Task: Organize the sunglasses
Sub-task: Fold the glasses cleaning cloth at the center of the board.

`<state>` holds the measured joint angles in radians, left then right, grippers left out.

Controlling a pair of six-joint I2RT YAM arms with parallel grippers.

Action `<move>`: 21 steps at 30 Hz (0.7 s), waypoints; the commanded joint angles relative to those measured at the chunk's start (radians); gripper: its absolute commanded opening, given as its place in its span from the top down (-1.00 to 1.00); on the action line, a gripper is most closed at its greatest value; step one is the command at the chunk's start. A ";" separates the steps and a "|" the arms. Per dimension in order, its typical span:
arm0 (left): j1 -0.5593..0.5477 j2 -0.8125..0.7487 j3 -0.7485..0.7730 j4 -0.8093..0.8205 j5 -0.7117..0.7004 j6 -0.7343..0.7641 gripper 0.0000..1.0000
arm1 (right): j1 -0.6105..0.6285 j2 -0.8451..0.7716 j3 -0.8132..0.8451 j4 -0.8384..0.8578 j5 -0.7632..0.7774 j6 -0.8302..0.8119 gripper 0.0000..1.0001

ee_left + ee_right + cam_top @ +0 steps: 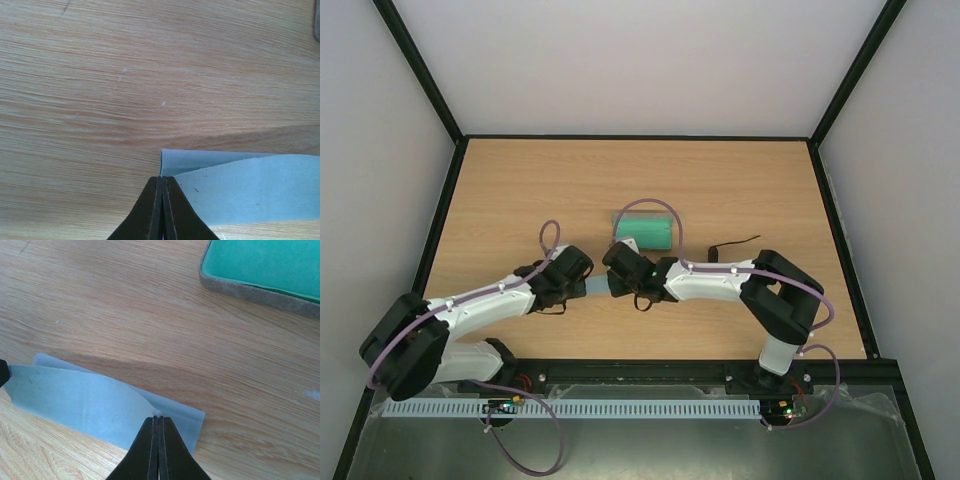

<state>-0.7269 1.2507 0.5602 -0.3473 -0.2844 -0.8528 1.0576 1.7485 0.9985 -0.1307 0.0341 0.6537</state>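
While both pincers meet at mid-frame in the top view, each is pressed together on the light blue cloth [592, 288]. The left pincer [582, 284] has its left end and the right pincer [611, 284] its right end, tips near each other.

Left wrist view: left pincer [162, 180] closed at bottom centre, pinching a corner of the cloth [250, 190]. The cloth is doubled over. A lower layer peeks out along the top edge and the rest runs off the right of frame.

Right wrist view: right pincer [158, 420] closed at bottom centre on the cloth [75, 395]. The upper layer arches up off the worktop [125, 305] from the left edge of frame to the tips. The lower layer lies flat underneath, with a corner sticking out right of the tips.

Case [645, 232]: open at centre of the top view, green lining up, just above the right pincer and apart from the cloth. Its grey rim is at upper right in the right wrist view.

Sunglasses [738, 241]: only a thin dark wire bit shows, on the worktop [520, 190] right of the case, just above the right arm [720, 280], not touching the case. Can't make out the lenses. Neither pincer touches them.
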 commanded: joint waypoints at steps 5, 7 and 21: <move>0.014 0.031 0.026 0.020 -0.004 0.027 0.96 | -0.014 0.019 0.020 -0.025 0.030 -0.012 0.97; 0.016 0.033 0.028 0.022 -0.004 0.030 0.96 | -0.017 0.021 0.018 -0.023 0.027 -0.014 0.97; 0.029 0.056 0.047 0.033 0.001 0.044 0.96 | -0.018 0.014 -0.005 -0.006 0.009 -0.001 0.97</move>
<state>-0.7055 1.2850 0.5774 -0.3195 -0.2806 -0.8192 1.0447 1.7542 1.0012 -0.1303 0.0330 0.6510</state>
